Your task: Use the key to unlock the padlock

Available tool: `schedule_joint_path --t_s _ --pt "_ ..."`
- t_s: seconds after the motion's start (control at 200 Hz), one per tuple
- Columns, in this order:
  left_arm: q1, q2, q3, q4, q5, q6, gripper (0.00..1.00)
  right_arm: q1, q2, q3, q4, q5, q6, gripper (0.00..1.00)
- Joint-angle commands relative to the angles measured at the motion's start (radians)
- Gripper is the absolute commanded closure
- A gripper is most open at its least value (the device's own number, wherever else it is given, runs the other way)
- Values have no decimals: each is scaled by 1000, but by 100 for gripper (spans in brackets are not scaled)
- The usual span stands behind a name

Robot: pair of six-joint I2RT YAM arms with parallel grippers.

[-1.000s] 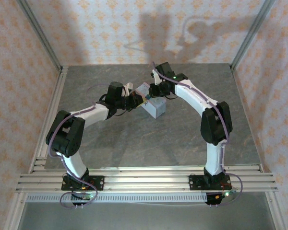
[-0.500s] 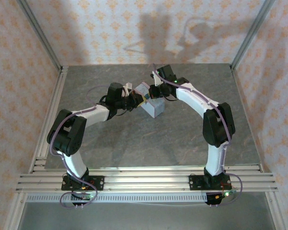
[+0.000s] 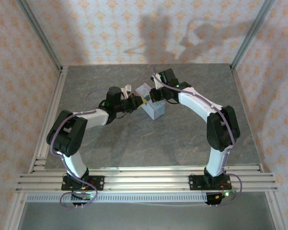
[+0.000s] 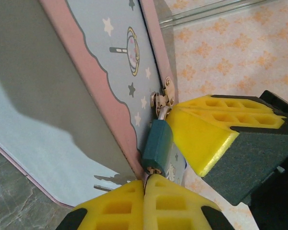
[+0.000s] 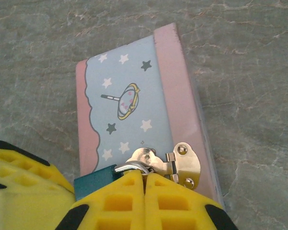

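— How are the arms standing?
— There are two, both bent inward so they meet mid-table. The left arm (image 3: 86, 115) lies low, with its elbow out to the side and its forearm running almost flat toward the tin (image 3: 153, 110). The right arm (image 3: 201, 103) rises higher, and its forearm slopes over to the tin's far side with the wrist tipped down.
— And the grippers?
— The left gripper (image 4: 145, 184) has its fingers pressed together right under the padlock (image 4: 157, 141). The key (image 4: 146, 175), a thin pale sliver, is pinched at the tips and meets the padlock's bottom end. The right gripper (image 5: 145, 179) is closed too, its tips against the shackle (image 5: 129, 167) where it passes through the hasp (image 5: 182, 165). Whether it actually pinches the shackle, I can't tell.
— What's on the table (image 3: 134, 148), counted?
— One tin, one padlock, one key and one hasp, with two grippers on them.
— Where's the padlock exactly?
— It hangs from the hasp at the edge of the tin's starry lid. Its blue body lies along the pink border, between the two pairs of yellow fingers.
— Anything in the way?
— Seen from overhead, both wrists crowd over that corner of the tin and cover it. A right finger sits just beside the padlock, on the side away from the lid. Around it all are patterned walls (image 3: 110, 28) and a metal rail (image 3: 144, 179) at the near edge.
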Motion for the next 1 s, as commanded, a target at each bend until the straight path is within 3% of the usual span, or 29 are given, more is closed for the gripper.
schedule_joint_path --t_s 0.0,0.415,0.706,0.991 --pt "18 -7 -73 62 -81 6 100 96 -11 -57 -229 -113 -31 98" --pt "42 -2 -244 239 -58 48 100 211 -28 -81 -202 -90 9 99" --pt "42 77 -318 482 -17 69 100 236 -42 -167 -131 -96 67 99" --pt "32 150 -320 553 -14 111 100 236 -120 -193 -114 -31 103 99"
